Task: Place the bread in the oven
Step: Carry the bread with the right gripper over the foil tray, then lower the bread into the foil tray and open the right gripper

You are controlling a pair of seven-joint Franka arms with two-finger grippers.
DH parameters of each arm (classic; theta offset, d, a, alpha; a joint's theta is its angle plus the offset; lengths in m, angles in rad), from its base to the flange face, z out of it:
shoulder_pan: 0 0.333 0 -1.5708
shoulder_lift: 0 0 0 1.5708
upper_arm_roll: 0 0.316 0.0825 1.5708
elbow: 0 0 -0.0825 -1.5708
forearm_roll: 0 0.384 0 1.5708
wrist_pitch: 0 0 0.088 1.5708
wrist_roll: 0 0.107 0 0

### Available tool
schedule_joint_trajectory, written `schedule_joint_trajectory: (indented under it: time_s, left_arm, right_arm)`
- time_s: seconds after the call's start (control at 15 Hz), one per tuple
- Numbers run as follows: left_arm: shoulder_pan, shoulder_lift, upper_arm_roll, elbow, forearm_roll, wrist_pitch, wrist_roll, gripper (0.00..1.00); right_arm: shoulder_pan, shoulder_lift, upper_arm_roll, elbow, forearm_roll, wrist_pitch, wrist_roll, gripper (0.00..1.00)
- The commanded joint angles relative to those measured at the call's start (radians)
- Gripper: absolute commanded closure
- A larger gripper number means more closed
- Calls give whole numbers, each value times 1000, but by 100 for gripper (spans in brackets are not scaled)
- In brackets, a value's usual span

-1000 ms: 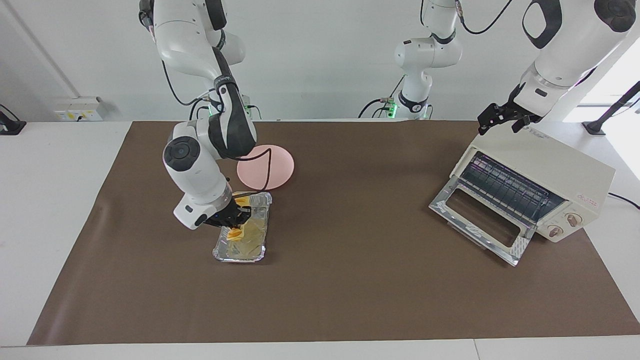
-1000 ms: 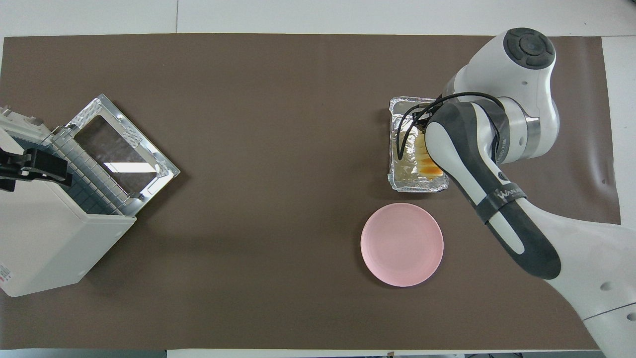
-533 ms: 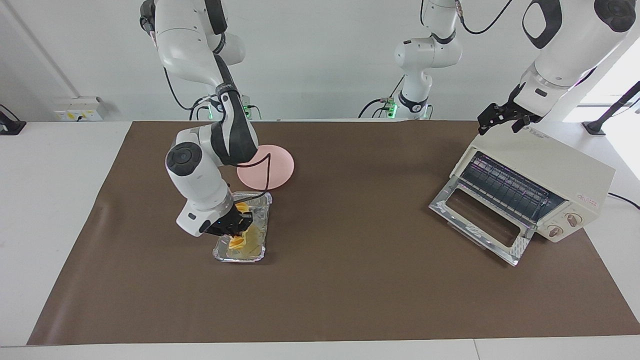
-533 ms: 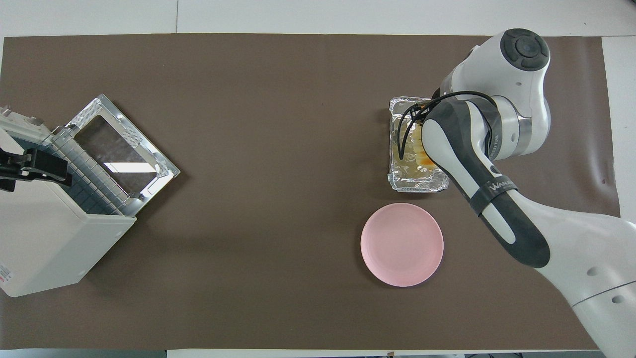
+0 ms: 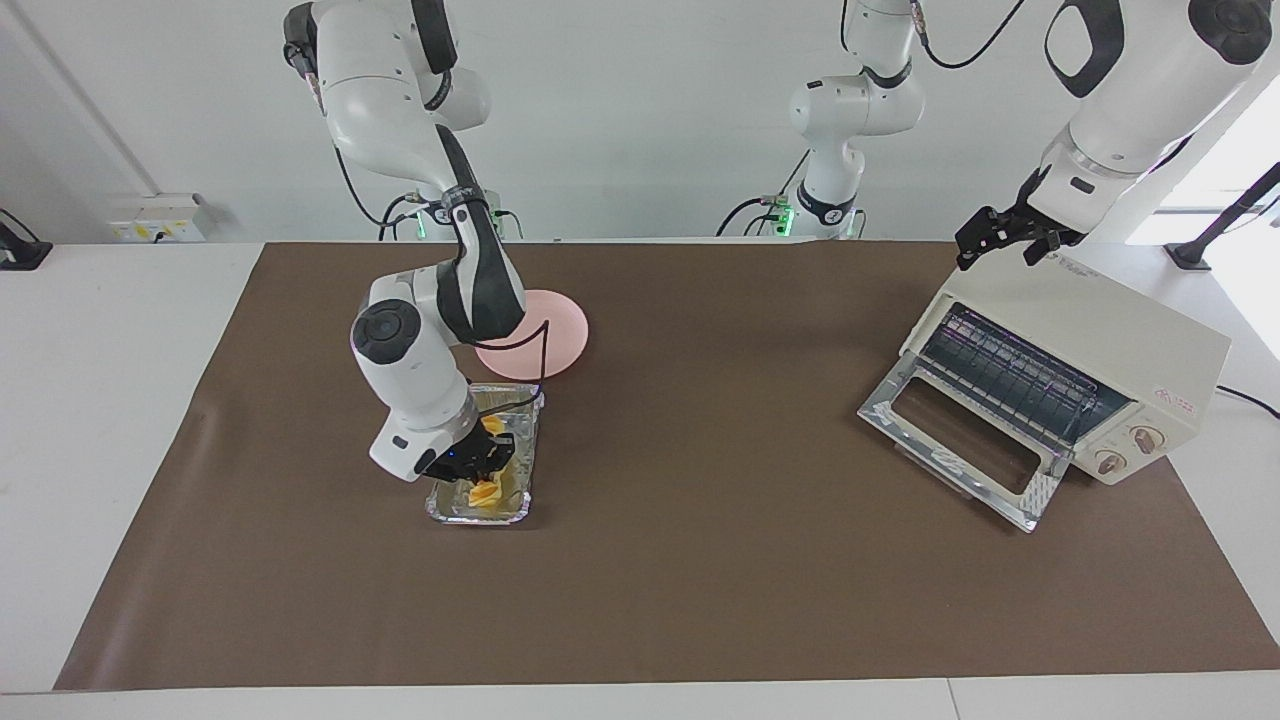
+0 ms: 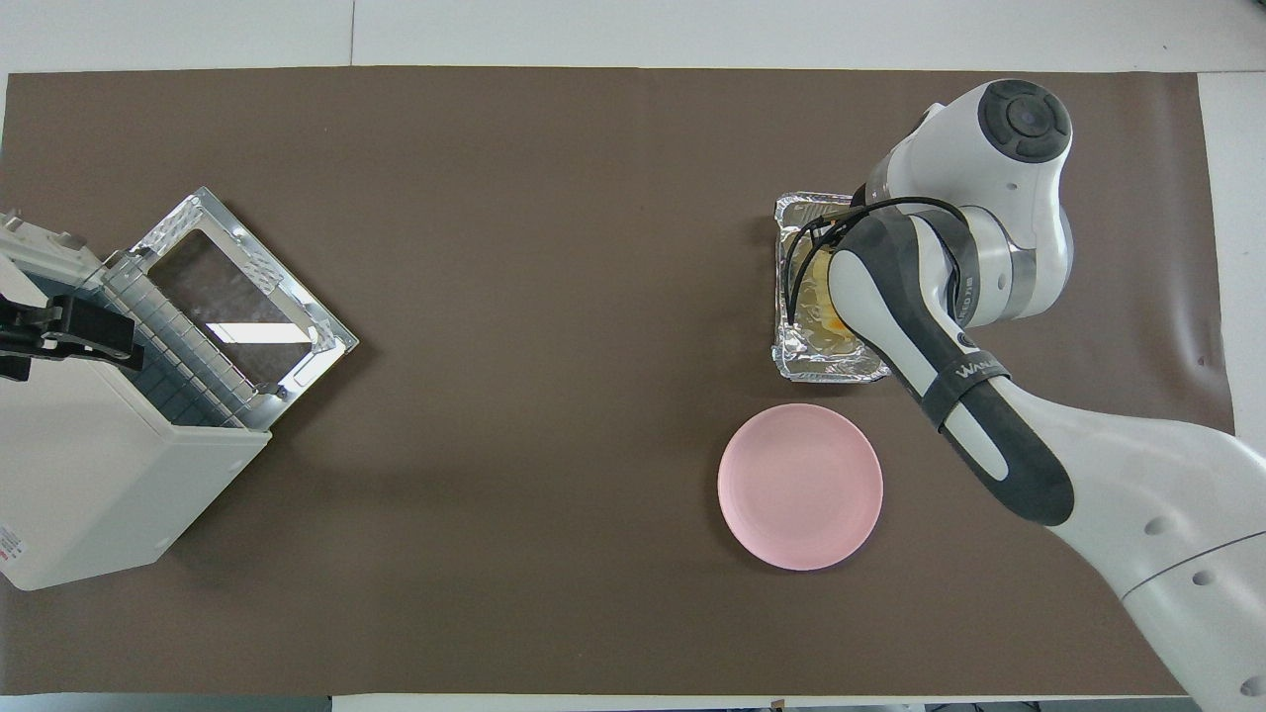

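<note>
The golden bread (image 5: 486, 492) is in my right gripper (image 5: 478, 462), which is shut on its middle just above the crinkled foil tray (image 5: 520, 508). In the overhead view my right arm hides the gripper, and only a bit of the bread (image 6: 834, 320) shows over the tray (image 6: 791, 213). The cream oven (image 5: 1100, 330) stands at the left arm's end of the table with its glass door (image 5: 960, 440) dropped open and the wire rack showing. It also shows in the overhead view (image 6: 89, 475). My left gripper (image 5: 1003, 240) waits over the oven's top edge.
A round pink plate (image 5: 550, 335) lies beside the foil tray, nearer to the robots; it also shows in the overhead view (image 6: 799, 486). A brown mat (image 5: 700, 580) covers the table. A third arm stands at the back.
My right wrist has come down a little and turned, carrying the bread along over the tray. The left arm and the oven have not moved.
</note>
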Motion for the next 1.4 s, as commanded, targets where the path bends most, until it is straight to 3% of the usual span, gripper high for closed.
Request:
schedule_joint_trajectory:
  time_s: [0.0, 0.67, 0.93, 1.2, 1.27, 1.33]
  left_arm:
    - [2, -20, -2, -10, 20, -3, 0, 0]
    - [2, -20, -2, -10, 20, -3, 0, 0]
    - [2, -20, -2, -10, 20, -3, 0, 0]
    - [2, -20, -2, -10, 20, -3, 0, 0]
    - [2, -20, -2, -10, 20, -3, 0, 0]
    - [2, -20, -2, -10, 20, -3, 0, 0]
  right_arm:
    - [3, -31, 5, -45, 2, 18, -5, 0]
    - [-71, -91, 2, -33, -2, -121, -32, 0]
    - [-94, -111, 0, -109, -6, -88, -101, 0]
    - [-91, -141, 0, -223, -18, 20, -112, 0]
    - [-92, -141, 0, -223, -36, 21, -112, 1]
    - [-91, -143, 0, -229, -44, 28, -110, 8]
